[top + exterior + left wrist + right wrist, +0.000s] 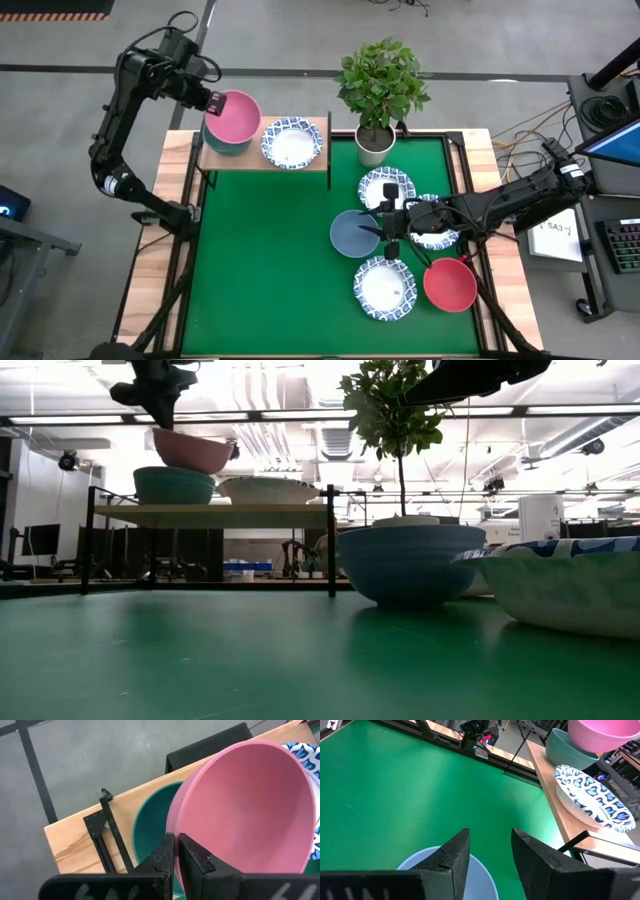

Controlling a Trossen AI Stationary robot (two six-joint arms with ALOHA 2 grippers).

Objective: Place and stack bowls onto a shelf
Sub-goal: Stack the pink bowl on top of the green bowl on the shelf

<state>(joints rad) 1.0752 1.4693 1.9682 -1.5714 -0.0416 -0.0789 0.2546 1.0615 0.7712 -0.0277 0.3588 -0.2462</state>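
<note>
My left gripper (pixel 213 100) is shut on the pink bowl (pixel 235 118) over the dark green bowl (pixel 173 485). The green bowl stands on the left end of the light-wood shelf (pixel 262 160). A white bowl with a blue patterned rim (pixel 291 143) stands on the shelf beside it. My right gripper (pixel 386 234) is part open in the air well above the grey-blue bowl (pixel 352 232), which stands on the green table. In the right wrist view its fingers (pixel 456 854) stand above that bowl's rim (pixel 436 855). They do not touch it. My left gripper pinches the pink bowl's rim (pixel 176 826) between its two fingers, one finger inside the bowl and one outside, on the side toward the table's far-left corner. The fingers come from above. The bowl hangs tilted, its base (pixel 196 464) at the green bowl's mouth.
On the table stand three more patterned bowls (pixel 386 187) (pixel 432 236) (pixel 384 288) and a red bowl (pixel 450 284), all near the right arm. A plant in a pale pot (pixel 375 142) stands at the far edge, right of the shelf. The table's left half (pixel 260 270) is bare green.
</note>
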